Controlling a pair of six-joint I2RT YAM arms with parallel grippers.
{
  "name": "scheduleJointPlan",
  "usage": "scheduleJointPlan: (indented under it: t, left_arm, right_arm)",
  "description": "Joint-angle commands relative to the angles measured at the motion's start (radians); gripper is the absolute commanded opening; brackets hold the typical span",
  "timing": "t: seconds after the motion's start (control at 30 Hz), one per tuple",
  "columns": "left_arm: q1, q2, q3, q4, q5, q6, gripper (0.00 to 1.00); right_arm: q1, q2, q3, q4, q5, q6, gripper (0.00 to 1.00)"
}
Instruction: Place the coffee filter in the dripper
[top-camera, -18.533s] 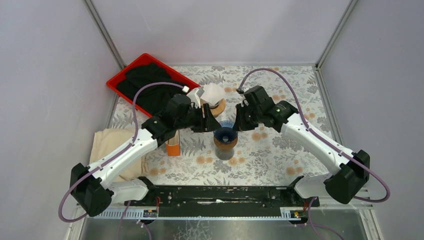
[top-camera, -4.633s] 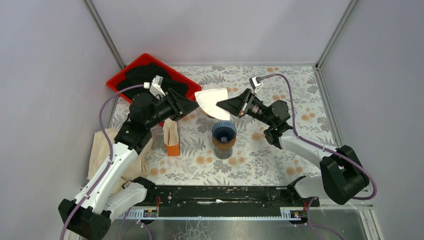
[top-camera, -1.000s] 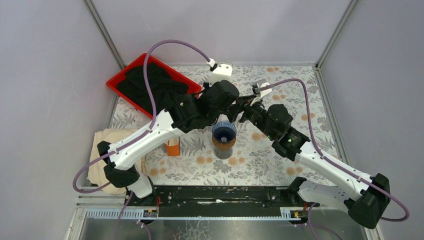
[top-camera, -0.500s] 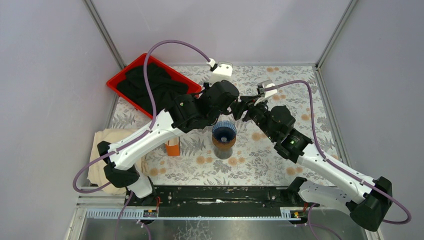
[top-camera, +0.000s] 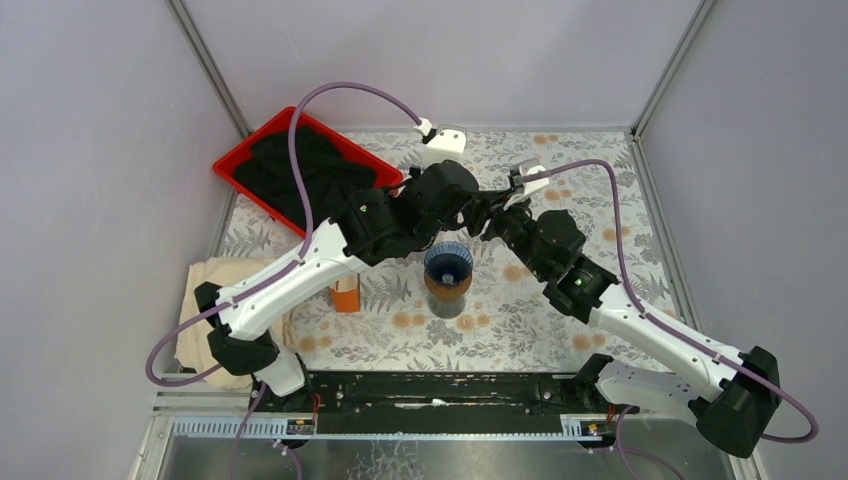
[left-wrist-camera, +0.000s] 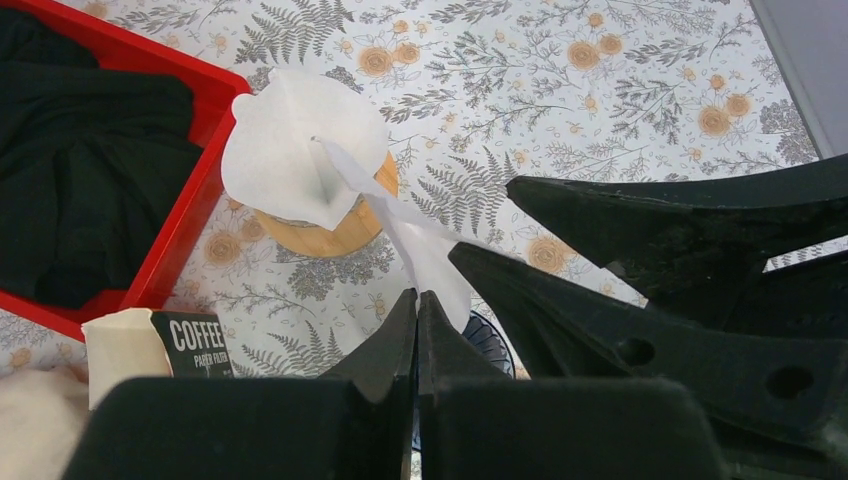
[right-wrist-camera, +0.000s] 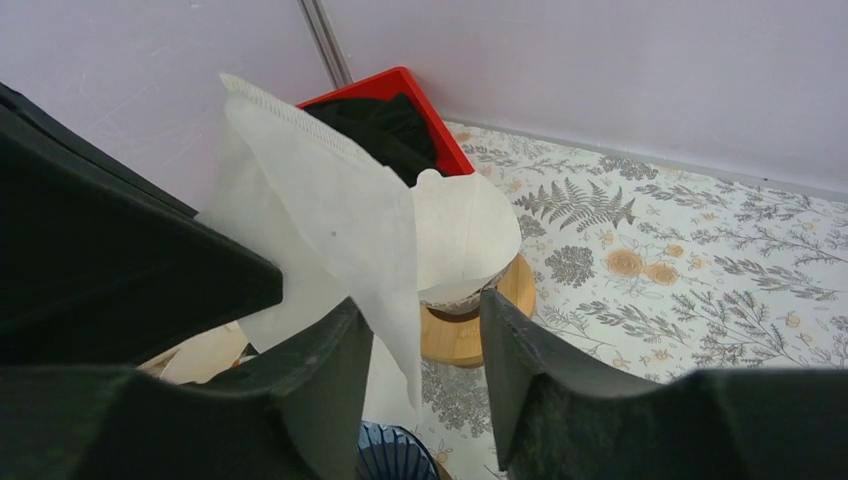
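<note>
The left gripper (left-wrist-camera: 417, 298) is squeezed tight on the bottom edge of one filter (left-wrist-camera: 430, 250). The right gripper (right-wrist-camera: 425, 300) has its fingers apart. The filter's edge hangs in the gap, next to one finger (right-wrist-camera: 335, 370). The filter is up in the air, close to the blue dripper (top-camera: 449, 260) and not in it. The dripper sits on a brown jar (top-camera: 450, 290). Just behind it, more filters (left-wrist-camera: 290, 150) stand in a round wood holder (left-wrist-camera: 345, 228). A box (left-wrist-camera: 190, 340) that says COFFEE is to the left. A red tray (top-camera: 250, 135) with a black cloth (top-camera: 300, 165) lies at the back left of the flowery table (top-camera: 400, 320).
</note>
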Motion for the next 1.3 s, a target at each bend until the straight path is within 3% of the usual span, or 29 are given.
scheduleJointPlan:
  t: [0.0, 0.23, 0.37, 0.63, 0.93, 1.27]
  left_arm:
    - [-0.001, -0.014, -0.015, 0.032, 0.005, -0.026, 0.00]
    - [0.012, -0.035, -0.041, 0.032, -0.004, -0.036, 0.03]
    - [0.012, -0.044, -0.054, 0.044, 0.001, -0.037, 0.10]
    - [0.016, -0.090, -0.103, 0.088, -0.003, -0.037, 0.36]
    - [0.029, -0.188, -0.210, 0.205, 0.057, -0.051, 0.66]
    - [0.069, -0.202, -0.264, 0.268, 0.119, -0.075, 0.74]
  right_arm:
    - [0.008, -0.003, 0.006, 0.080, 0.007, -0.029, 0.45]
    - [0.008, -0.025, 0.027, 0.001, -0.007, -0.029, 0.11]
    - [0.009, -0.025, 0.081, -0.100, -0.027, -0.015, 0.00]
    - [0.009, 0.008, 0.216, -0.348, -0.021, 0.072, 0.00]
    - [0.040, 0.140, 0.486, -0.705, 0.042, 0.175, 0.00]
    - [0.097, 0.256, 0.643, -0.920, 0.116, 0.228, 0.00]
